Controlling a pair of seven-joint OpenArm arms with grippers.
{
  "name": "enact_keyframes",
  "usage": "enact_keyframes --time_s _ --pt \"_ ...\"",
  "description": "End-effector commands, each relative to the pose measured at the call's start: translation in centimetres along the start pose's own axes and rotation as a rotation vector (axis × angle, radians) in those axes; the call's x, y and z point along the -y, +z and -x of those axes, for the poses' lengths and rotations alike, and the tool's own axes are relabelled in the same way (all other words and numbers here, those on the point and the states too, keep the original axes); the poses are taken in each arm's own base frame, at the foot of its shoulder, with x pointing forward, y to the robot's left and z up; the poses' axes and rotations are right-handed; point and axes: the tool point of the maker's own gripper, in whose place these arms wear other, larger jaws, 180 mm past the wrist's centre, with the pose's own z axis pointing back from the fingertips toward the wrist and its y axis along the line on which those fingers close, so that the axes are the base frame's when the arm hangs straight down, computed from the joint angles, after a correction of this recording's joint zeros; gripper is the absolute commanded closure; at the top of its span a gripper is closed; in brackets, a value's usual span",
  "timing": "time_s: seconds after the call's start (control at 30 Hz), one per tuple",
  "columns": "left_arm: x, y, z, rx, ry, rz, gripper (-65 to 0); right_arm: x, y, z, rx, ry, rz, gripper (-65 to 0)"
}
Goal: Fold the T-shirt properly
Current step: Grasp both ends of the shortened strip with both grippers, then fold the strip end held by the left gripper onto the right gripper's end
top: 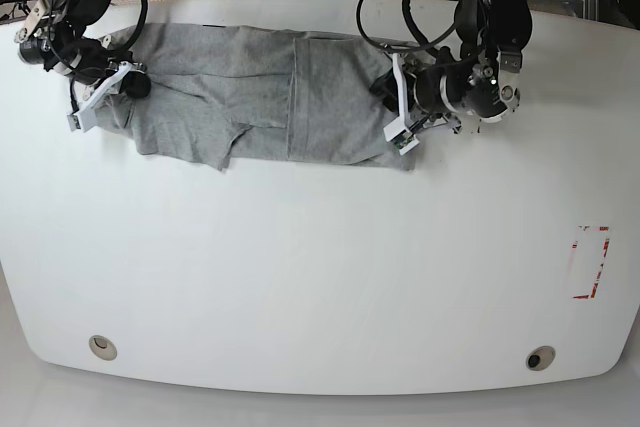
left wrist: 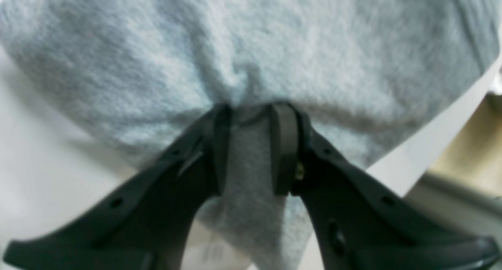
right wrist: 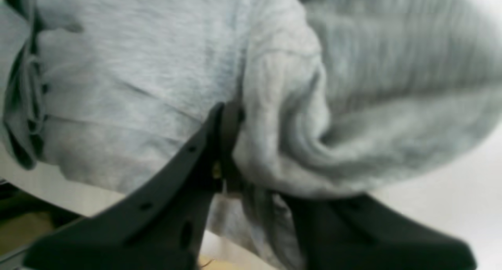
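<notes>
A white worktop (top: 320, 277) with rounded corners is seen from above. A grey T-shirt (top: 260, 97) is held up between the two grippers over its far part, plain side up, with a vertical fold line near the middle and a sleeve edge jutting toward the near side. A red-and-white marking (top: 590, 262) is seen near the right edge. Two small round fittings (top: 100, 347) are set near the front corners.

Grey folds of the T-shirt (right wrist: 157, 86) bury one finger of the right pincer (right wrist: 251, 144).
</notes>
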Motion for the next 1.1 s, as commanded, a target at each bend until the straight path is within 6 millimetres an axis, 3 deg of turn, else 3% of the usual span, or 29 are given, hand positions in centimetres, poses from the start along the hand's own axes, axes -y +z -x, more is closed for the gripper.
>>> enact_keyframes --time_s 0.0,0.27,0.5,0.57,0.8,1.07 --pt "-0.4 -1.0 -1.7 0.011 0.013 0.018 -15.7 -1.1 2.0 -3.6 0.106 0.105 0.025 0.0" --pt "0.2 -3.4 -3.1 0.011 0.043 0.052 -15.7 -4.0 4.8 -6.5 0.204 0.259 0.068 0.0" --pt "1.9 -5.2 -3.8 -0.039 -0.087 0.026 -15.8 -10.7 4.0 -7.6 0.288 0.32 -0.193 0.0" --pt "3.1 -5.9 -4.2 -0.039 -0.092 0.054 -15.8 -13.3 3.0 -7.3 0.289 0.314 -0.288 0.0" --pt "3.9 -6.5 -4.2 -0.04 -0.078 0.079 -15.8 -19.4 1.5 -7.2 0.323 0.289 -0.49 0.0" --pt "5.2 -6.9 -4.1 -0.036 -0.066 0.105 -15.8 -22.9 -0.5 -6.4 0.278 0.306 -0.568 0.0"
